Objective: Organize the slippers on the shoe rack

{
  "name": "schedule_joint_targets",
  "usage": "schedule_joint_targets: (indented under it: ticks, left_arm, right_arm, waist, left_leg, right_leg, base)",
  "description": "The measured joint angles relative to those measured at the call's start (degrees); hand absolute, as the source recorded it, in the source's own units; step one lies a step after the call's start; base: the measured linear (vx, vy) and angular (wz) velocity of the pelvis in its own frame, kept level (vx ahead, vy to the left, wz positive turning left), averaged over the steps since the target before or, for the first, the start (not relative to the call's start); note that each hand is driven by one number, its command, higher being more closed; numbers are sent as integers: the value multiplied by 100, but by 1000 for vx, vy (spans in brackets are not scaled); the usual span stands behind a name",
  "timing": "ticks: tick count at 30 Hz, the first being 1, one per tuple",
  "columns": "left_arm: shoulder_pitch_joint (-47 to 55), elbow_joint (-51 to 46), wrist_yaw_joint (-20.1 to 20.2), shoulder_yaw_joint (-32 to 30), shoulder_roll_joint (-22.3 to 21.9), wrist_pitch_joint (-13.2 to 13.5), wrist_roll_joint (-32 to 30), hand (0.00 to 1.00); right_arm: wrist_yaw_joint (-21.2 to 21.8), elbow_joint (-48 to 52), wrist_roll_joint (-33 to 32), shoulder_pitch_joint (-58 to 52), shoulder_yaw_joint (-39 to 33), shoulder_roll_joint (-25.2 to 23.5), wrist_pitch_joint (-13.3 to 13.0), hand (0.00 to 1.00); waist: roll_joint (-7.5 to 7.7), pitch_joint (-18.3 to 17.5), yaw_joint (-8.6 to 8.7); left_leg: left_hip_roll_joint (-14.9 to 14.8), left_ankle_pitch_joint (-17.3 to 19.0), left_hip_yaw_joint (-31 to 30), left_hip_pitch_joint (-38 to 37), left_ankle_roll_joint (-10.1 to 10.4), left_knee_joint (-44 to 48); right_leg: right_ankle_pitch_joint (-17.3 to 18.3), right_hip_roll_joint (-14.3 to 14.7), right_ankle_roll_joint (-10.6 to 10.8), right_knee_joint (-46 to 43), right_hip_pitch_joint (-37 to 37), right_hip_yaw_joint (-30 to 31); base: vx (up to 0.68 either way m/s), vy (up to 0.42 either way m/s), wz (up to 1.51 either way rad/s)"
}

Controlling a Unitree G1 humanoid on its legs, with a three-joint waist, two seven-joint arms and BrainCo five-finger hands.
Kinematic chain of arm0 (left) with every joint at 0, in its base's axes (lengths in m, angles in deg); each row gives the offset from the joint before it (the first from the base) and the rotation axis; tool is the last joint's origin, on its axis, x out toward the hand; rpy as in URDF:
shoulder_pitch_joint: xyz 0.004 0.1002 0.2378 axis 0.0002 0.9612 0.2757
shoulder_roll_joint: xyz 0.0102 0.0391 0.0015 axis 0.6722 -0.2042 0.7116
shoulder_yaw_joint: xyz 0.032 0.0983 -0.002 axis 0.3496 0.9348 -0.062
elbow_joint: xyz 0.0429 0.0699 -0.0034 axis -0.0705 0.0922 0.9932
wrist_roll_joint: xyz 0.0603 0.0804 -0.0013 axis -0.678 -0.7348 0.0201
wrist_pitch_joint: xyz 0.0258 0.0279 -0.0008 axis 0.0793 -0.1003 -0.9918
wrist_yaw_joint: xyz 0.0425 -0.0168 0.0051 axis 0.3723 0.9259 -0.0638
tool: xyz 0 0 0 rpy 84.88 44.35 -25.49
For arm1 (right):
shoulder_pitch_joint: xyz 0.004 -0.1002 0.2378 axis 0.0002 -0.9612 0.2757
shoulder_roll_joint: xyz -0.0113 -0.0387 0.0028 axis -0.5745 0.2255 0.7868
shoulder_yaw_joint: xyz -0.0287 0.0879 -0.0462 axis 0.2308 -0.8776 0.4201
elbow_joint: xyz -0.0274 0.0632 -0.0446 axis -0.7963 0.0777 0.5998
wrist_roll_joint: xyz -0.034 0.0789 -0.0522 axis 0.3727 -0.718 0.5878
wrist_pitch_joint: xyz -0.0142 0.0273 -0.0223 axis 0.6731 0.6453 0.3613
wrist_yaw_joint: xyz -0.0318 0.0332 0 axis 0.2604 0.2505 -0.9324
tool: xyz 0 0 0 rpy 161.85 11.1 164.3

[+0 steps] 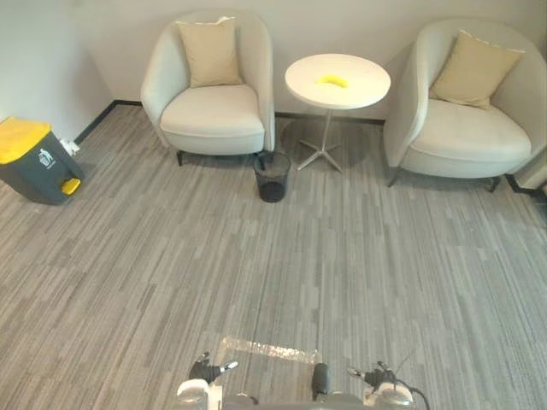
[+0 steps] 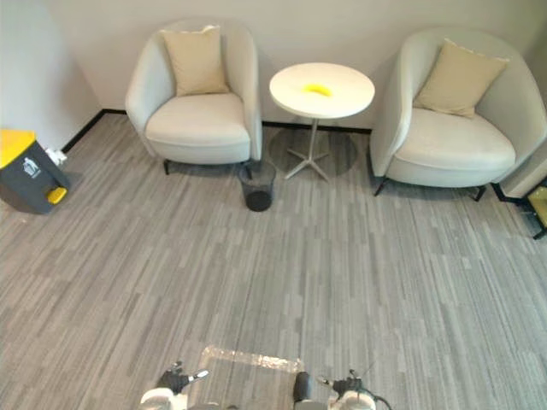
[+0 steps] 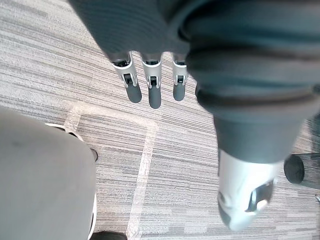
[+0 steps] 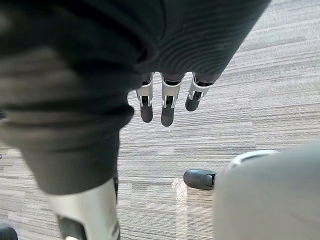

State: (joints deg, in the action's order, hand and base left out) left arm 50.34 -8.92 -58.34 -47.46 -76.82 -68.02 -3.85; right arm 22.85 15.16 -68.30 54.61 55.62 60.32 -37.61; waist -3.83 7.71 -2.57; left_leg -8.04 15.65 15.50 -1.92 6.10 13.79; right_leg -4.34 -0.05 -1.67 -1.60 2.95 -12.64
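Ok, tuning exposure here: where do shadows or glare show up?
Left eye view: soft, even light; the round table casts a faint shadow on the carpet around its base; the floor tape glints slightly. Wrist views: the left hand and right hand hang open over evenly lit carpet.

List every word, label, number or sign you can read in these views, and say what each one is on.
No text here can be read.
Grey bin with yellow lid: a small white mark on its side, too small to read.
Left armchair, right armchair, round table, black wastebasket: no print visible on any of them.
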Motion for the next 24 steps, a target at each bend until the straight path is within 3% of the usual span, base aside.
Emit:
schedule_joint_targets:
  ticks: [2,3,4,5,8,10,11,15,17,24]
  left_arm:
    - [33,-136,0,-166,-17,-18,-3,0]
    - [33,-149,10,-179,-16,-14,4,0]
    - [24,-257,5,-231,0,-10,-2,0]
    - [25,-262,2,-246,-5,-8,0,0]
    - [28,-263,-7,-240,-85,-13,2,0]
    - [35,-224,-5,-193,-120,-13,0,0]
    - [13,-178,-6,-195,-138,-32,-1,0]
    - [-21,-55,-3,-30,46,-40,-2,0]
    - [-37,-36,-2,82,79,-41,-3,0]
    - [-94,50,-3,343,131,-40,-4,0]
  right_arm:
    - [-30,74,0,-84,14,-46,1,0]
    - [-34,92,0,-92,12,-49,1,0]
    - [-56,210,-45,-90,12,-90,7,0]
    - [-62,230,-66,-115,6,-90,1,0]
    - [-65,215,-201,-202,-203,-105,18,0]
    - [-62,211,-200,-248,-236,-87,17,0]
    - [-64,217,-200,-280,-249,-111,16,0]
    - [-62,181,-203,-365,-452,-277,14,0]
    - [-51,129,-201,-352,-448,-287,14,0]
    - [-46,-55,-200,-249,-449,-196,17,0]
  waist:
    - [39,55,6]
    - [56,60,-11]
    - [162,37,-26]
    - [172,38,-26]
    - [122,12,-67]
    - [57,-24,-58]
    - [54,-70,-43]
    - [322,-252,-4]
    - [360,-279,-4]
    - [278,-316,-7]
  left_leg:
    - [-259,125,104,31,146,686]
    - [-284,117,86,102,132,850]
    - [-394,-60,-77,718,-86,1787]
    - [-382,-49,-150,798,-82,1822]
    - [-141,-68,-537,877,-55,953]
    - [-30,-459,-750,779,-187,132]
    - [5,-759,-756,601,-60,-93]
    - [201,-794,-653,331,-103,-567]
    - [280,-795,-660,259,-107,-676]
    - [459,-796,-734,140,-110,-704]
  right_leg:
    - [594,165,-33,-204,-99,-18]
    - [601,185,-26,-176,-116,28]
    - [577,156,-59,-56,-148,103]
    - [575,147,-57,-35,-158,137]
    - [567,104,10,28,-228,356]
    - [585,127,64,87,-259,430]
    - [620,118,135,101,-326,515]
    - [633,-23,161,248,-417,549]
    - [626,-68,209,385,-497,559]
    - [596,-165,296,597,-715,578]
  base:
    - [133,-120,-36]
    - [142,-159,-39]
    - [94,-110,-23]
    - [148,-133,-32]
    - [152,4,-42]
    - [167,98,-33]
    - [189,115,-25]
    - [201,86,-7]
    - [231,82,-1]
    - [144,29,-6]
